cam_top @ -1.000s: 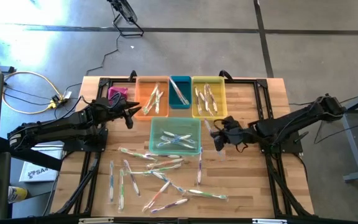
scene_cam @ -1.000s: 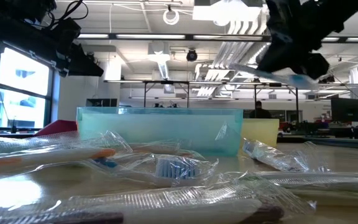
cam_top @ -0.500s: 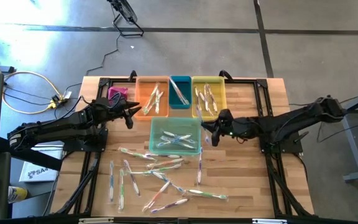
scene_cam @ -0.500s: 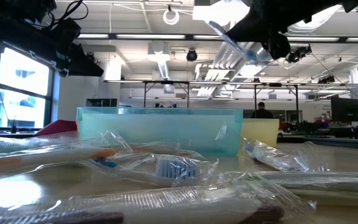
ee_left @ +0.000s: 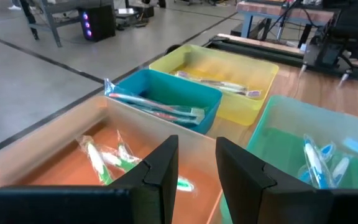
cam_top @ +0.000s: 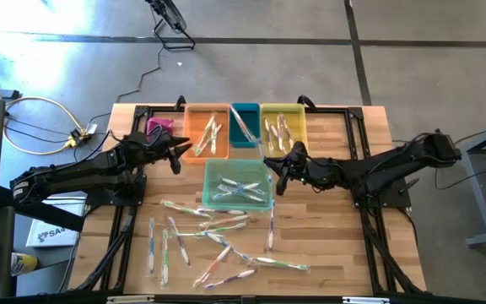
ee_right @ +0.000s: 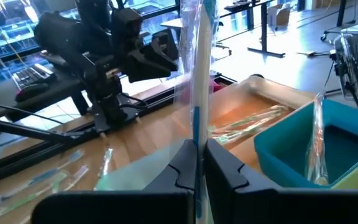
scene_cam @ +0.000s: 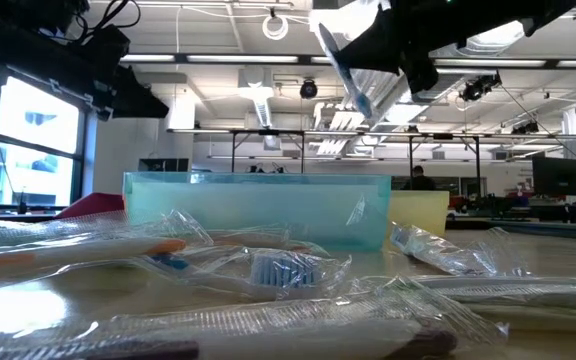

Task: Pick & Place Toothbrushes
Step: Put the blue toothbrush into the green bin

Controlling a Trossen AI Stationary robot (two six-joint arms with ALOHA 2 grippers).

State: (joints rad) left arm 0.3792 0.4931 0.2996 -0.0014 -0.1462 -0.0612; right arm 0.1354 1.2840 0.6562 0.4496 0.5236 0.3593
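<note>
Several wrapped toothbrushes [cam_top: 218,236] lie loose on the wooden table's near half. More toothbrushes lie in the orange bin [cam_top: 207,131], the blue bin [cam_top: 244,125], the yellow bin [cam_top: 283,131] and the light green bin [cam_top: 239,184]. My right gripper [cam_top: 275,165] is above the green bin's right rim, shut on one wrapped toothbrush [ee_right: 196,93] with blue accents. In the low view that toothbrush [scene_cam: 346,70] hangs steeply tilted high over the bins. My left gripper [ee_left: 196,168] hovers open and empty at the orange bin's left side. My right gripper pinches the wrapped toothbrush's handle [ee_right: 196,140] between its two fingers [ee_right: 224,163], through the clear wrapper. The fingers come nearly level from the table's right and lie across the brush. A long stretch of the brush stands out past them. It is lifted clear and steeply tilted.
A pink object [cam_top: 160,127] lies left of the orange bin. Black frame rails [cam_top: 369,228] run along the table's left and right sides. Cables [cam_top: 40,127] lie on the floor off the table's left.
My right gripper has travelled from the table's right toward the green bin, rising slightly and rolling its wrist. The held toothbrush has tipped from nearly level to steeply tilted.
</note>
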